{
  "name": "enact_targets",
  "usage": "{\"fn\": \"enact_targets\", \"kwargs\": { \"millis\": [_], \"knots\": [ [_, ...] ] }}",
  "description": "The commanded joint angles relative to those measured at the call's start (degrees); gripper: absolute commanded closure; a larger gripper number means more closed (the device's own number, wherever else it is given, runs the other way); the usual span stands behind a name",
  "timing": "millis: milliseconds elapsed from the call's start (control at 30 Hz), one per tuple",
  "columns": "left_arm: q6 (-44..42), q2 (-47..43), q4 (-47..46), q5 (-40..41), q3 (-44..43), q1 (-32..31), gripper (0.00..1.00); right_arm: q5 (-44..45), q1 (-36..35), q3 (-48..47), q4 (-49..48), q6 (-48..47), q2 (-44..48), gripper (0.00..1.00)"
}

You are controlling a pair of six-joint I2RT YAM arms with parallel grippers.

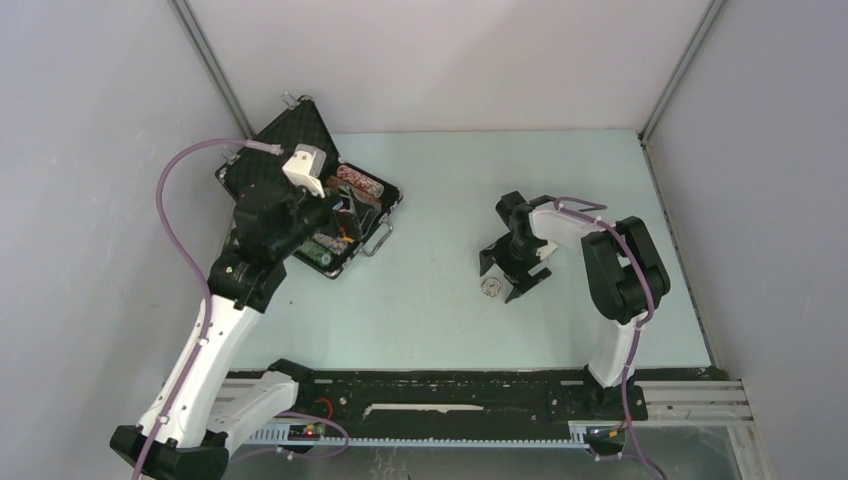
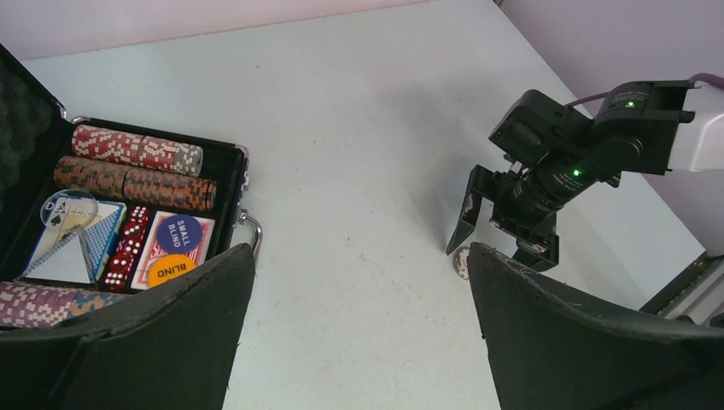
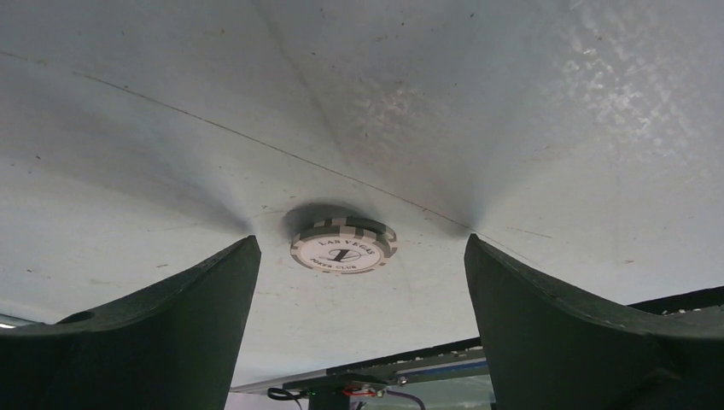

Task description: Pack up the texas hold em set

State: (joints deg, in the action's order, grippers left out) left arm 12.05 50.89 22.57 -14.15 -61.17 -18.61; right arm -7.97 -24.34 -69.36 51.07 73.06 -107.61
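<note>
The black case [image 1: 268, 158] lies open at the back left, lid up against the wall. Inside the case [image 2: 242, 162] are rows of poker chips [image 2: 137, 150], card decks [image 2: 75, 249], red dice [image 2: 128, 243] and a blue button [image 2: 184, 232]. My left gripper [image 2: 360, 253] hangs open over the right part of the case [image 1: 338, 215], with bare table between its fingers. Two white and grey chips lie stacked on the table [image 1: 491, 287]. My right gripper [image 1: 507, 277] stands open over them, a finger on each side, not touching them [image 3: 360, 244].
Grey walls [image 1: 90, 150] close in the table on the left, back and right. A black rail [image 1: 450, 385] with cables runs along the near edge. The case's silver handle [image 2: 253, 229] sticks out toward the table's middle.
</note>
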Motion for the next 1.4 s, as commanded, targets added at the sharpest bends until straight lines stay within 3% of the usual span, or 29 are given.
{"fn": "enact_targets", "kwargs": {
  "millis": [0,300,633,933,1200,1367],
  "knots": [
    [0.4,-0.2,0.0,0.2,-1.5,-0.3,0.00,1.6,0.3,-1.7,-0.2,3.1,-0.7,0.02],
    [0.4,-0.7,0.9,2.8,-1.8,-0.3,0.00,1.4,-0.9,-1.7,1.2,6.2,-2.4,0.07],
    [0.5,-0.7,0.8,2.5,-1.8,-0.3,0.00,1.8,-2.4,-1.7,-0.9,8.5,-3.6,0.23],
    [0.5,-0.8,0.9,2.5,-1.9,-0.3,0.00,4.5,-3.8,-1.7,-1.5,9.6,-4.3,0.31],
    [0.7,-0.7,0.8,2.5,-1.7,-0.3,0.00,7.5,-5.4,-1.7,-1.2,10.3,-3.9,0.44],
    [0.9,-0.8,0.3,2.3,-1.4,-0.4,0.00,8.0,-5.5,-1.7,-1.0,9.8,-2.7,0.60]
  ]
}}
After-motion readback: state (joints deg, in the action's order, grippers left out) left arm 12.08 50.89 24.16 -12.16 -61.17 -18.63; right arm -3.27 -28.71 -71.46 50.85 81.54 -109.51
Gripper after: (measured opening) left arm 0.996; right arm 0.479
